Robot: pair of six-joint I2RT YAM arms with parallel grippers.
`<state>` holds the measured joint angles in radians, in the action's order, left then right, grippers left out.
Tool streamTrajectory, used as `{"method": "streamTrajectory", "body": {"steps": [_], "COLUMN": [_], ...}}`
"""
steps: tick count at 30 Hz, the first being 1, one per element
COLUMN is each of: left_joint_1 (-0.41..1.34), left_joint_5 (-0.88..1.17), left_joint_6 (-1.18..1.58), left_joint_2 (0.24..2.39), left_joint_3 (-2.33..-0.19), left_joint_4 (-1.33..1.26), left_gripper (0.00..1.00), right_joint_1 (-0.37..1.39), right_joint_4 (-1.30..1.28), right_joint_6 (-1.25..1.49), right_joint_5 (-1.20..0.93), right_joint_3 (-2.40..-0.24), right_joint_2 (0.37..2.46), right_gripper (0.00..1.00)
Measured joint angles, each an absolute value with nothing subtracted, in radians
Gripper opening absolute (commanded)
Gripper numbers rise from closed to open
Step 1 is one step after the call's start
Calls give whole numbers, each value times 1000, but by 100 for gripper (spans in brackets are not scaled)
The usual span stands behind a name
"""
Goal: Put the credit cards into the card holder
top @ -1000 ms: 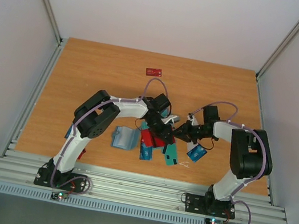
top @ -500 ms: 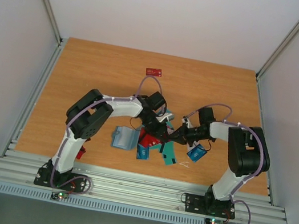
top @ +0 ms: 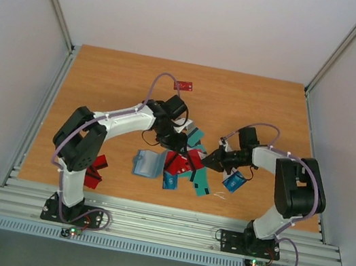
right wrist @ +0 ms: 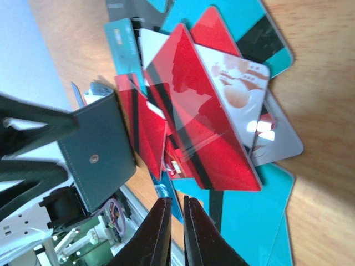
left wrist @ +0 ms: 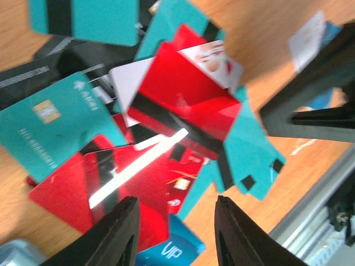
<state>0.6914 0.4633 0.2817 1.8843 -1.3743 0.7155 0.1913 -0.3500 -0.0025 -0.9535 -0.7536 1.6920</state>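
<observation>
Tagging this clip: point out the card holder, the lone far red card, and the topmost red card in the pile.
card holder [top: 148, 164], top view, its pale inner face
lone red card [top: 184, 85], top view, its centre
topmost red card [left wrist: 183, 91], left wrist view, red face

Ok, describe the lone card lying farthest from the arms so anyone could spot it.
Start at the wooden table and look toward its far edge, near the middle. A single red card lies flat there. Unlike the heap of cards at the table's centre, it sits alone on bare wood.
</observation>
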Motion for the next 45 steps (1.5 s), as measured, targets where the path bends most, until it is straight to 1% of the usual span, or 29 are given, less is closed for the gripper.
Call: {"method": "streamTrajectory", "body": {"steps": [2,4,6,9,14,16,25,33,45], "left_joint_1": [684,681,681,681,682,683,701,709,707], "left_joint_5": [445,435,434,435,443,451,478,471,487], "left_joint_6": [274,270,273,289,318,325,333,338,344], "left_joint_2": [1892,1900,1907,1934,2001,2023,2090,2135,2111], "left_joint_3": [-1374,-1374,-1375,-1393,-1441,-1454,-1511,-1537,-1462], "left_joint_4": [730,739,741,740,732,728,710,697,597], "left_gripper": [43,43,43,39,30,28,26,25,24], "right_joint_1": [191,191,191,191,191,191,191,191,191], "right_joint_4": [-352,-358,-367,-390,-420,-439,-481,-495,-469], "right_joint_6": [16,34,44,50,52,50,44,32,29], "right_joint_5": [-942,-932,-918,-891,-851,-836,-811,-813,-857], "right_joint_3": [-746,-742,-745,-761,-771,-771,-770,-770,-776], "right_joint_2": [1654,1617,1592,1594,1609,1610,1620,1632,1693], "right_gripper": [23,35,40,46,49,49,52,57,59]}}
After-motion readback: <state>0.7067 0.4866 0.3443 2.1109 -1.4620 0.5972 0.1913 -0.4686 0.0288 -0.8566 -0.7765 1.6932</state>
